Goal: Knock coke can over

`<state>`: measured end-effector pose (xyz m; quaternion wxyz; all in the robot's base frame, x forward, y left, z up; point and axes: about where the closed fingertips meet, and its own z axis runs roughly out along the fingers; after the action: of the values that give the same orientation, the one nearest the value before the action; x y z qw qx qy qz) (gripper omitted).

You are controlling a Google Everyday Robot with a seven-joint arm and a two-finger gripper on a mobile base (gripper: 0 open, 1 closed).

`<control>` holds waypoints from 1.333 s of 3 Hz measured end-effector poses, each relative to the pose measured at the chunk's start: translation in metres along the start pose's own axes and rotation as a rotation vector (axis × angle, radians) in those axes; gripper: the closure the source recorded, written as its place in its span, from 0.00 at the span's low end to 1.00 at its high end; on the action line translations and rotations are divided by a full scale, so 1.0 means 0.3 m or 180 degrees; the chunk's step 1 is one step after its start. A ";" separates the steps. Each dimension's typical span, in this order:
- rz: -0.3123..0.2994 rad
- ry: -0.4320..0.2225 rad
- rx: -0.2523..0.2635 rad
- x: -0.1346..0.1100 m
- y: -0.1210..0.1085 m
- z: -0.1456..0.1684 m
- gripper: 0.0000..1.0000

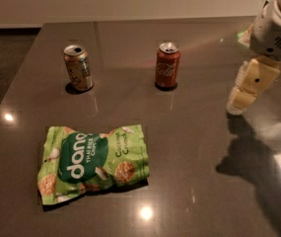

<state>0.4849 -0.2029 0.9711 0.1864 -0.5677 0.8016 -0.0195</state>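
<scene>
The coke can (167, 66), red-orange with white script and a silver top, stands upright near the middle back of the dark table (189, 147). My gripper (238, 100) hangs at the right side of the view, its cream-coloured fingers pointing down well above the table, well to the right of the can and a little nearer the front. It holds nothing.
A tan patterned can (78, 67) stands upright at the back left. A green snack bag (93, 162) lies flat at the front left. The arm's shadow falls on the table at the right. The table's left edge borders a dark floor.
</scene>
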 end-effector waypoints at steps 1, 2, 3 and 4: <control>0.0171 -0.0109 0.0060 -0.069 -0.084 0.074 0.00; 0.0268 -0.0249 0.0076 -0.154 -0.157 0.142 0.00; 0.0358 -0.0420 0.0056 -0.246 -0.243 0.218 0.00; 0.0501 -0.0576 0.0018 -0.293 -0.312 0.292 0.00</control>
<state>0.6227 -0.1397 0.9367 0.2605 -0.5019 0.8236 0.0443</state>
